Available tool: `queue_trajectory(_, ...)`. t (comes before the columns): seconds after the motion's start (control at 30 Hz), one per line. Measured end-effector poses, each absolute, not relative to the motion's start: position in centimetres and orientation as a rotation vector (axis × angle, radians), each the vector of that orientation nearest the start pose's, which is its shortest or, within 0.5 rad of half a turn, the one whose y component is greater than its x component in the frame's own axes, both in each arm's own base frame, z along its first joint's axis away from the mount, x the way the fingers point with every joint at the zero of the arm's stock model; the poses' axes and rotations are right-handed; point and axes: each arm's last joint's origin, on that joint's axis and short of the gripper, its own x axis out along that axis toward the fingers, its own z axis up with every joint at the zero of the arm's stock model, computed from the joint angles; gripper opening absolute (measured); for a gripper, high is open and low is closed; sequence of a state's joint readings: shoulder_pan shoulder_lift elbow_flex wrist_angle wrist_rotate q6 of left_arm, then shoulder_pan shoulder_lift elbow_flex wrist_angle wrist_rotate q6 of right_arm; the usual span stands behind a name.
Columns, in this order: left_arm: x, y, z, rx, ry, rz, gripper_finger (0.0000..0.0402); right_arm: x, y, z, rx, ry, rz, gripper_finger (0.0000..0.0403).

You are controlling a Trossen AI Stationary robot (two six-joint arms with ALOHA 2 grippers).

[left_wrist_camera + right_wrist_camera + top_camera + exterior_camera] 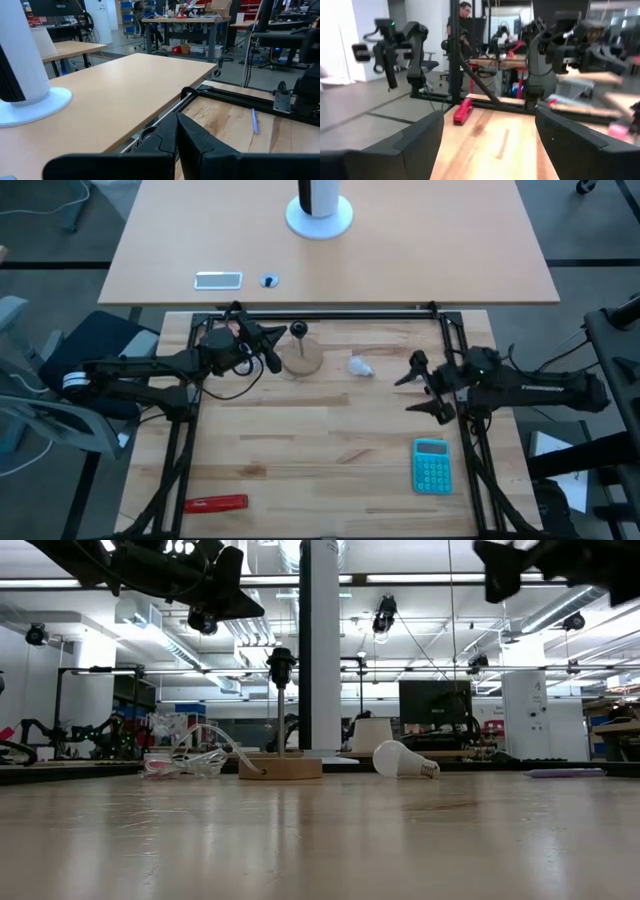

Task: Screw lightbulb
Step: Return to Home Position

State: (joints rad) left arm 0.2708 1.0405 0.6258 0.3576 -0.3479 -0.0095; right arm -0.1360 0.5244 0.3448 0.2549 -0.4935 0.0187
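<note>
Right gripper [489,120], dark fingers [415,145] spread wide apart, above a pale wooden tabletop [495,145]. A red flat tool [462,111] lies at the far edge beside a black metal frame [454,65]; a person [465,15] stands in the room beyond.

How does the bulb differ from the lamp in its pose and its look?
The bulb lies on its side, while the lamp stands upright. The bulb is white and rounded; the lamp has a flat wooden base and a thin stem with a dark socket on top. The bulb is much lower than the lamp. Both rest on the table, apart from each other, and the socket is empty.
</note>
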Motion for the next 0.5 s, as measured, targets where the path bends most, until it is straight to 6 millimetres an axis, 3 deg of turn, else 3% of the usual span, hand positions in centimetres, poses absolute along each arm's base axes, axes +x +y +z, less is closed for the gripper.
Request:
queue_trajectory(0.17,21.9,7.1,28.2,-0.007,0.055,0.619,0.0,11.2,-0.1,21.9,-0.138,-0.151,0.355,0.0307)
queue_trajectory(0.3,21.9,7.1,28.2,-0.007,0.056,0.619,0.0,10.1,0.0,18.1,-0.142,-0.151,0.352,0.03)
queue_trajectory(0.5,21.9,7.1,28.2,-0.006,0.056,0.618,0.0,9.5,-0.1,17.2,-0.071,-0.076,0.293,0.0292)
